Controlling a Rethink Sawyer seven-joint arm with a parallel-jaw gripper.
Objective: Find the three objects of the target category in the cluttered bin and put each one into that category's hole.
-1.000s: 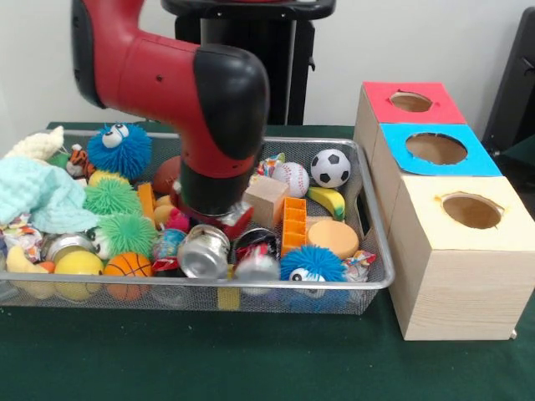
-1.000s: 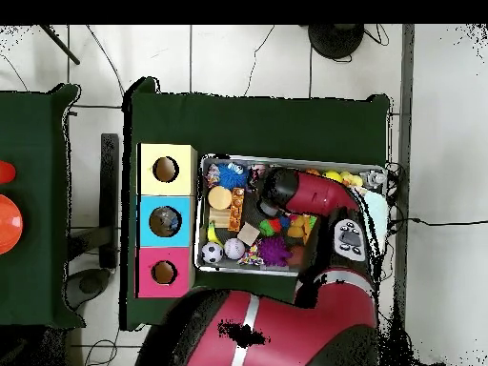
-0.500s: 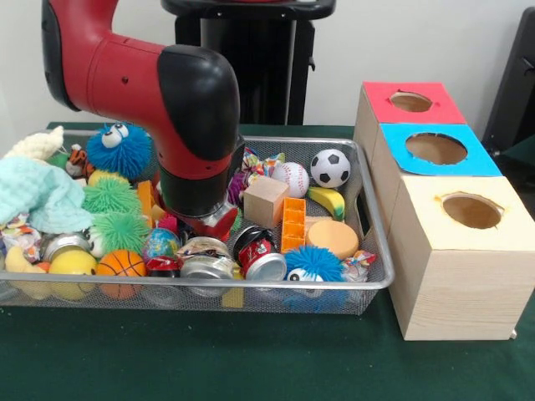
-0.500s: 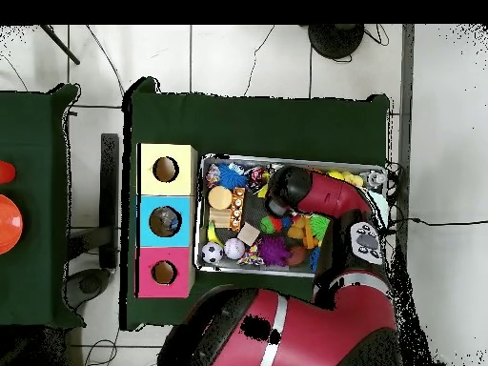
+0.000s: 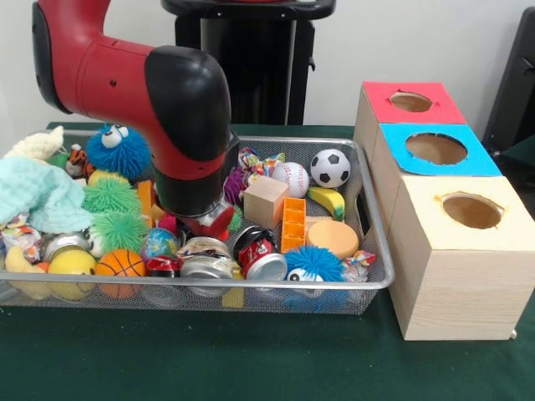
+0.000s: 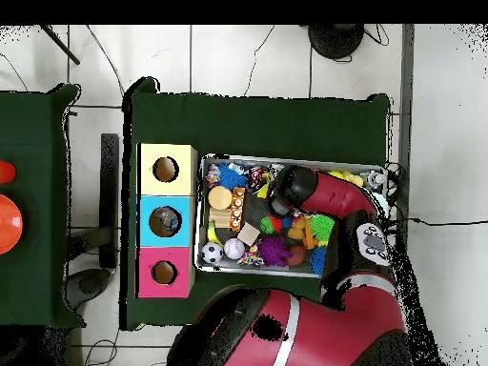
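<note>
Soft, even room light is filling the front view, no hard glare showing. The red arm point(image 5: 125, 83) is catching a faint sheen upper left, and the wire bin point(image 5: 368, 280) is throwing a shallow shadow below.

wire bin point(image 5: 368, 251) crammed; three holed boxes point(image 5: 451, 251) beside.

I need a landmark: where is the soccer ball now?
In the front view, the soccer ball lies in the bin's far right corner, right of the baseball, above the banana.

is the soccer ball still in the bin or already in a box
In the bin: the soccer ball sits inside the mesh bin, beside the baseball.
</note>
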